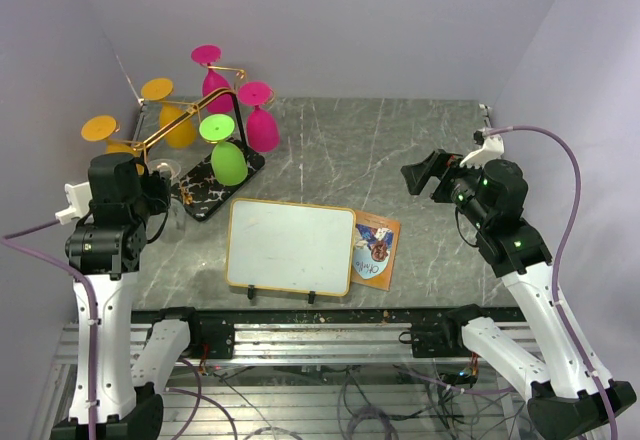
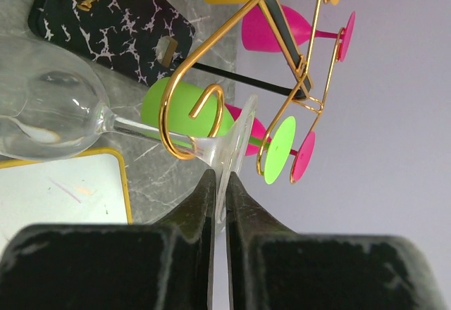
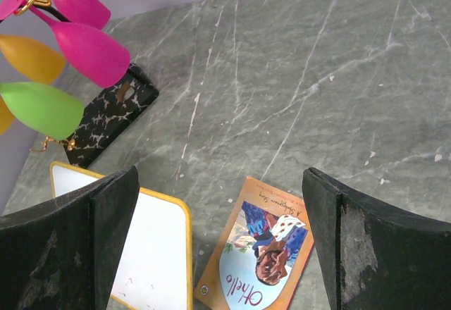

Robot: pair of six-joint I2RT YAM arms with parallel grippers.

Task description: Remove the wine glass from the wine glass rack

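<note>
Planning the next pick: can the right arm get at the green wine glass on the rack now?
Probably yes. The right gripper is open, and mostly bare table lies between it and the green wine glass. The left gripper, shut on the clear glass, is close beside it, though.

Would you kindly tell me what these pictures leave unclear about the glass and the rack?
- Top external: the clear wine glass and the left tool are mostly hidden beneath the left arm's wrist.
- Left wrist: the glass's foot is partly hidden between the tool's fingers; whether its stem touches the gold curl is unclear.
- Right wrist: the wine glass rack is cut off by the left edge.
</note>
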